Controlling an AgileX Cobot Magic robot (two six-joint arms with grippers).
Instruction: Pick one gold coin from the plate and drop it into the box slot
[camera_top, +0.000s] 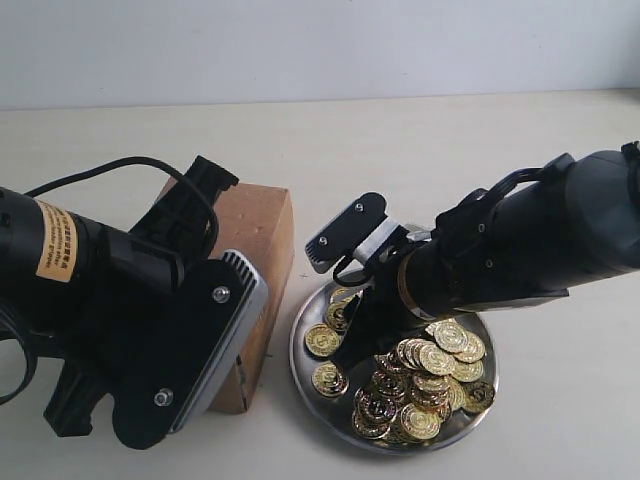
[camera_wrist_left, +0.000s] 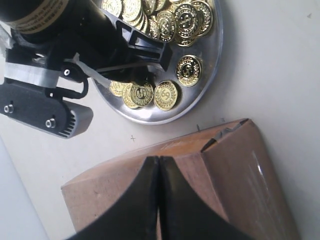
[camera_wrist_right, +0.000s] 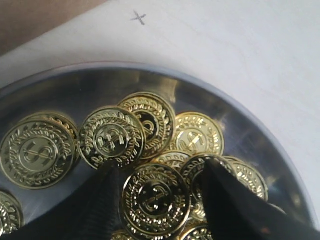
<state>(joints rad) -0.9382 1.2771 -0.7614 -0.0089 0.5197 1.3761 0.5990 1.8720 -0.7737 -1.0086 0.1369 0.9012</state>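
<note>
The silver plate (camera_top: 303, 358) sits right of the brown cardboard box (camera_top: 263, 228) and holds several gold coins (camera_top: 432, 385). My right gripper (camera_wrist_right: 159, 170) is down in the plate, open, its two dark fingers on either side of one flat gold coin (camera_wrist_right: 156, 201) on the pile. The plate's rim (camera_wrist_right: 250, 137) curves around behind. My left gripper (camera_wrist_left: 158, 165) is shut with nothing in it, hovering over the box (camera_wrist_left: 240, 172). The box slot shows as a dark slit in the box's edge. The plate (camera_wrist_left: 212, 60) and right arm (camera_wrist_left: 95, 35) show beyond the box.
The left arm's wrist housing (camera_top: 190, 350) covers the near part of the box. A small pencil cross (camera_wrist_right: 139, 18) marks the pale table between plate and box. Bare table (camera_top: 400, 150) stretches behind both.
</note>
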